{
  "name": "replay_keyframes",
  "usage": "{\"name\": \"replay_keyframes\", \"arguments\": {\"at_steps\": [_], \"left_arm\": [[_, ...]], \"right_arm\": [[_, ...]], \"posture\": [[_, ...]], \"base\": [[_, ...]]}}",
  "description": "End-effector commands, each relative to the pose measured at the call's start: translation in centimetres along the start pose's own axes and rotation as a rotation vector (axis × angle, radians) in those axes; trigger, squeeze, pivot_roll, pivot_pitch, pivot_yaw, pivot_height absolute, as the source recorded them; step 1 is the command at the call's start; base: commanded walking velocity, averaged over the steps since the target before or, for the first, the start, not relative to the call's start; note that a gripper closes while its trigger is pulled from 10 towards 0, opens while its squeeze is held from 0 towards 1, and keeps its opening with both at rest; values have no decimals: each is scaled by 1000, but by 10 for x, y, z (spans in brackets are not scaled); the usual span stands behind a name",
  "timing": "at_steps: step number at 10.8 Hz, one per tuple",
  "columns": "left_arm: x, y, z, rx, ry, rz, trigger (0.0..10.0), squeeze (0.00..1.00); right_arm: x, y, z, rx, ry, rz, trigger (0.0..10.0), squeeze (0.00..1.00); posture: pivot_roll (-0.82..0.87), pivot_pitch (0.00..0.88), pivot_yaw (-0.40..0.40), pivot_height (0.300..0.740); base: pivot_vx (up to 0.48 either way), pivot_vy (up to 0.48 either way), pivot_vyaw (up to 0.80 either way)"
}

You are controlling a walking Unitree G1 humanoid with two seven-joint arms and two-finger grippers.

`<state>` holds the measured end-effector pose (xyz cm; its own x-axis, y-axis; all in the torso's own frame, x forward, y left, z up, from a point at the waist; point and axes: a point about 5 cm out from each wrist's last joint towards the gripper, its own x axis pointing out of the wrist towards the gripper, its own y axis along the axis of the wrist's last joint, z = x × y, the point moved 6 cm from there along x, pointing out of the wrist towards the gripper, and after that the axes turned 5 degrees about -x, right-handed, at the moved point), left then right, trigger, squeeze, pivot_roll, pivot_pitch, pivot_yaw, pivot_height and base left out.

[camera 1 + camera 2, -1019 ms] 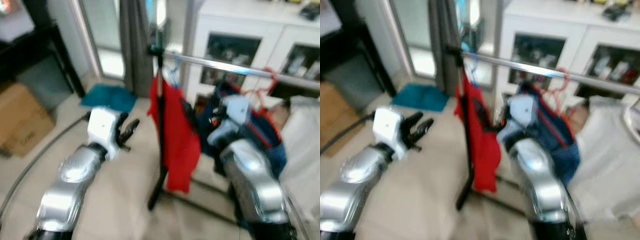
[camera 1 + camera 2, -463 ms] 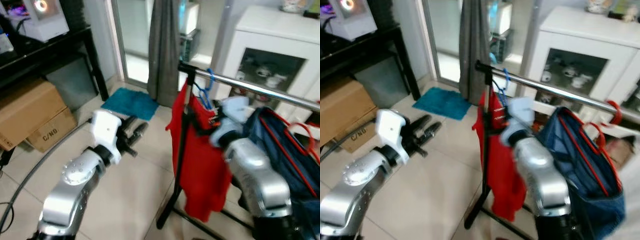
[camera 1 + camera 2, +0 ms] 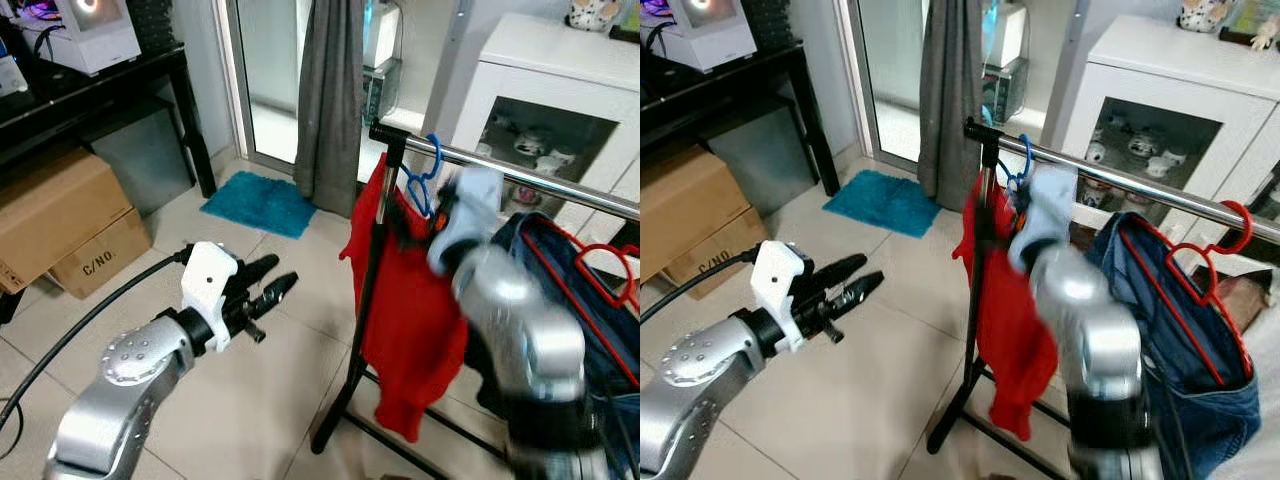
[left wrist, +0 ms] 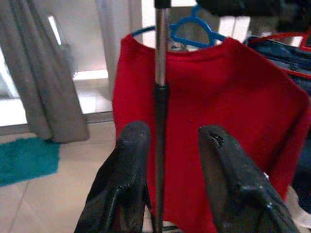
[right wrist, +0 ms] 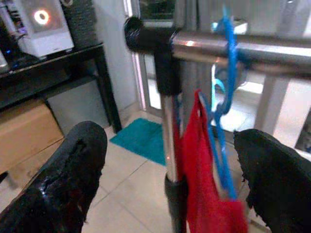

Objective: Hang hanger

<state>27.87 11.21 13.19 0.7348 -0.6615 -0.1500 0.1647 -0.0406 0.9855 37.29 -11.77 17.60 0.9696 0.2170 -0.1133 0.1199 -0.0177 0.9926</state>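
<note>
A blue hanger (image 3: 425, 176) carrying a red shirt (image 3: 405, 310) hangs by its hook on the silver rail (image 3: 540, 182), close to the rail's left end and the black rack post (image 3: 365, 300). My right arm is raised in front of the shirt. In its wrist view the right gripper (image 5: 172, 145) is open, its fingers spread wide to either side of the blue hanger (image 5: 226, 82) and apart from it. My left gripper (image 3: 283, 272) is held out low to the left of the rack, open and empty, pointing at the red shirt (image 4: 214, 111).
Jeans (image 3: 590, 320) on a red hanger (image 3: 1230, 225) hang further right on the rail. A white cabinet (image 3: 560, 90) stands behind, a grey curtain (image 3: 335, 100) and teal mat (image 3: 260, 203) at the back. Cardboard boxes (image 3: 60, 215) sit under a black desk (image 3: 100, 85); a cable (image 3: 90, 320) crosses the floor.
The view has swung and sharpened as the camera moved. My right arm has moved nearer to the rail's left end by the blue hanger. The left gripper stays open.
</note>
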Motion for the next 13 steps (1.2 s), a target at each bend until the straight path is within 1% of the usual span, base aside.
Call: {"name": "replay_keyframes", "arguments": {"at_steps": [1,3,4,5,6,9,11,13], "left_arm": [[-2,-2,4,-8,-25,-19,10000,0],[-5,-6,6,-26,-56,-46,10000,0],[-5,-5,6,-23,-63,-48,10000,0],[-5,-5,6,-20,-66,-50,10000,0],[-6,-5,6,-17,-69,-53,10000,0],[-7,-6,7,-13,-77,-60,10000,0],[-6,-6,7,-8,-88,-65,10000,0],[-4,-5,6,-3,-92,-64,10000,0]], "right_arm": [[4,-1,7,10,-26,-24,10000,0],[23,-1,11,-21,3,-96,10000,0],[36,-2,21,-35,-21,-126,10000,0],[40,-2,25,-27,-37,-133,4196,0],[44,-1,31,-16,-52,-142,0,0],[48,-5,41,-16,-70,-169,0,0],[47,-11,42,-27,-59,-194,0,0],[48,-11,45,-35,-56,-198,0,0]], "posture": [[18,0,-13,740],[19,0,-18,740],[19,0,-18,740],[21,0,-18,740],[24,0,-20,740],[23,0,-15,740],[19,0,-8,740],[17,0,-6,740]], "base": [[0,0,0],[0,0,0],[0,0,0],[0,0,0],[0,0,0],[0,0,0],[0,0,0],[0,0,0]]}}
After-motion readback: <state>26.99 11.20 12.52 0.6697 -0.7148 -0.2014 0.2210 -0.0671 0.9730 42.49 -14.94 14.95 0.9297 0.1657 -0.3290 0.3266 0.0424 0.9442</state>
